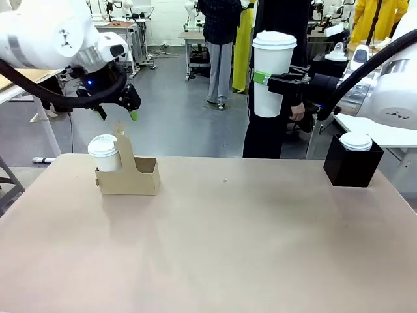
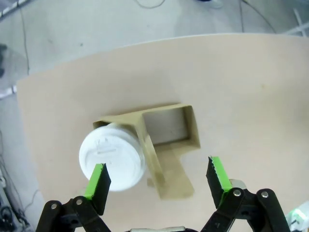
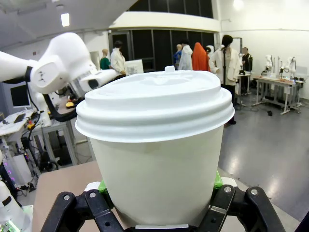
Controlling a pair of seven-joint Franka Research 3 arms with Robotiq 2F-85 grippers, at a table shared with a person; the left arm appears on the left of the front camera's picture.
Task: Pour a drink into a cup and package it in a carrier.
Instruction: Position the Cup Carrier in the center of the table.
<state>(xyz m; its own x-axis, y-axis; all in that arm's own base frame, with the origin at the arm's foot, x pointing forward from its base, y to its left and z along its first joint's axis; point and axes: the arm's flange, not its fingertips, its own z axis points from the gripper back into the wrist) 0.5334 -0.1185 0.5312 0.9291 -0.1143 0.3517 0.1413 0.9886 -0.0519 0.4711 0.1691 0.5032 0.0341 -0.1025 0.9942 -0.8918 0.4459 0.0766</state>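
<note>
- held cup [image 1: 273, 72]: white paper, dome lid on, upright, up in the air well clear of the surface [image 1: 228, 241]. Sits at about 1 o'clock in the front view, over the far edge.
- right claw [image 1: 270, 79]: clamped on the held cup's body below the lid. In the right wrist view the green pads press on both sides of the held cup [image 3: 157, 159], right claw [image 3: 159, 184] reaching in from the cup's 6 o'clock side.
- carrier cup [image 1: 104, 153]: second lidded white cup, seated in the carrier [image 1: 140, 177], in the slot at 9 o'clock of the handle divider.
- carrier stands on the surface at about 10 o'clock.
- left claw [image 1: 118, 112]: fingers wide apart, gripping nothing, hovering just above the carrier.
- left wrist view, looking straight down: left claw [image 2: 157, 176] spans the carrier [image 2: 195, 128]; one pad overlaps the carrier cup [image 2: 112, 157] lid edge.
- black box [image 1: 348, 171]: on the surface at 3 o'clock, box cup [image 1: 356, 141] lid showing at its top.
</note>
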